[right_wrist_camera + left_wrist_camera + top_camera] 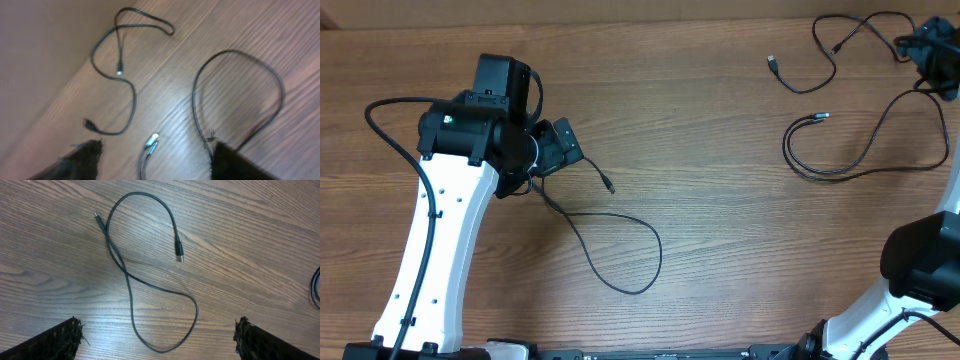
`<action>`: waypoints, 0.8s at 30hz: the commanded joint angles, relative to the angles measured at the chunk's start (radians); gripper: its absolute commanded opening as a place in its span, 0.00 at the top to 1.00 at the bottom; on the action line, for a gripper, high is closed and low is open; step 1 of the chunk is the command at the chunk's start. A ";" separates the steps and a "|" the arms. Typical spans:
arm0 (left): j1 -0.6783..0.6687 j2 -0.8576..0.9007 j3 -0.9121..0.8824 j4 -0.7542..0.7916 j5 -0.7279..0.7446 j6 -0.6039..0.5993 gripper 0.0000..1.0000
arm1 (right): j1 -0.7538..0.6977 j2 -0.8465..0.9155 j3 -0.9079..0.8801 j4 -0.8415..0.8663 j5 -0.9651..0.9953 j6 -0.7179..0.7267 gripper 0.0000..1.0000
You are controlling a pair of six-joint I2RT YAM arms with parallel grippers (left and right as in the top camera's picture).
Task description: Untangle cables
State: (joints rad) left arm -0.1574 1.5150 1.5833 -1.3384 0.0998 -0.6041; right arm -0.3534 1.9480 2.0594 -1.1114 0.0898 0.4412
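The left gripper gaped wide, one limp black cable lying loose just ahead of its fingers. The right gripper held its fingers apart, clamping nothing, with a looped cable just beside one. Thin and floppy, it likely suited a mid-strand pinch.

a brown wooden table with fine lengthwise grain fills every view.

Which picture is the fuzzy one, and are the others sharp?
Right wrist view: fuzzy all over, with the cables and the wood grain smeared. Left wrist view: sharp, with a crisp cable plug and grain. Overhead view: clear and evenly lit, with no glare on the table.
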 commanded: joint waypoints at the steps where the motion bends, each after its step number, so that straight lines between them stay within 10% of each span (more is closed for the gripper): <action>1: -0.007 0.003 0.007 0.001 -0.006 -0.013 0.00 | -0.002 0.026 -0.033 0.003 0.067 -0.001 0.53; 8: -0.007 0.003 0.007 0.001 -0.006 -0.013 0.00 | -0.001 0.133 -0.044 -0.014 0.066 -0.001 0.87; 24: -0.007 0.003 0.007 0.001 -0.006 -0.013 0.01 | -0.025 0.293 -0.044 0.006 0.048 -0.028 0.96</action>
State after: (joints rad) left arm -0.1574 1.5150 1.5833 -1.3384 0.1001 -0.6041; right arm -0.3607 2.2234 2.0155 -1.1156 0.1307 0.4175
